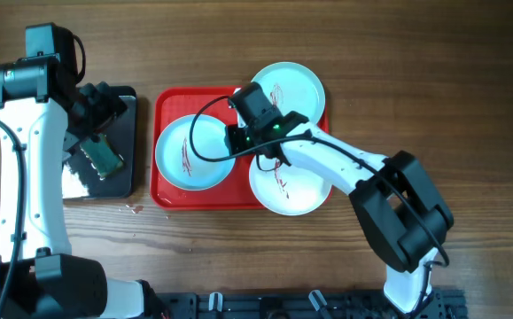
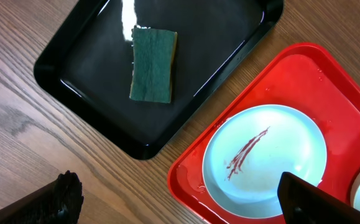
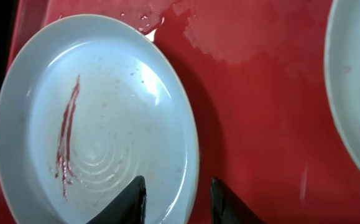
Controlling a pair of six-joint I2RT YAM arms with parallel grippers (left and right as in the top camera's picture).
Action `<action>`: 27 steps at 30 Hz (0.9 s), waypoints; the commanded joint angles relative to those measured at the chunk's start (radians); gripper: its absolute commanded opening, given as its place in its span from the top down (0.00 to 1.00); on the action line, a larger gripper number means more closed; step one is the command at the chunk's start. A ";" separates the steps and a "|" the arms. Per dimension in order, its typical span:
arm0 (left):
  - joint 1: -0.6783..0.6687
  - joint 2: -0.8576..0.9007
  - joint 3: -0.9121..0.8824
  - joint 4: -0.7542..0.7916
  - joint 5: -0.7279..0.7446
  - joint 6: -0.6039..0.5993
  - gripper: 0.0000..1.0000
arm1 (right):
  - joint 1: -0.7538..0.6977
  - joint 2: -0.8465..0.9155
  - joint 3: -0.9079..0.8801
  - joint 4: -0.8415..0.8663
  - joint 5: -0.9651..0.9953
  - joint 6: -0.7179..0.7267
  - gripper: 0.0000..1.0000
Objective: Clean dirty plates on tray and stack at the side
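Straddling the rim of a smeared plate (image 3: 105, 112) on the tray (image 3: 248, 93), the right jaws sit parted to pinch it, while the left jaws hang released near the sponge (image 2: 153, 65).

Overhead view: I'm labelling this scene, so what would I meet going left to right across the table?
From the left: black tray holding the sponge → red tray → left plate → far plate and near plate, which sit level with each other, so they have no order.
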 commanded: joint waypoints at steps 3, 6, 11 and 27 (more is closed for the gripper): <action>0.005 0.010 0.017 0.002 -0.017 -0.018 0.01 | 0.000 0.047 0.014 0.024 0.075 0.023 0.66; 0.005 0.010 0.017 0.002 -0.017 -0.018 0.00 | 0.000 0.074 0.014 0.039 0.075 0.024 0.66; 0.005 0.010 0.017 0.002 -0.017 -0.018 0.00 | 0.001 0.086 0.014 0.049 0.076 0.024 0.70; 0.010 0.137 0.010 0.010 -0.017 -0.080 0.15 | 0.035 0.105 0.014 0.045 0.106 0.106 0.96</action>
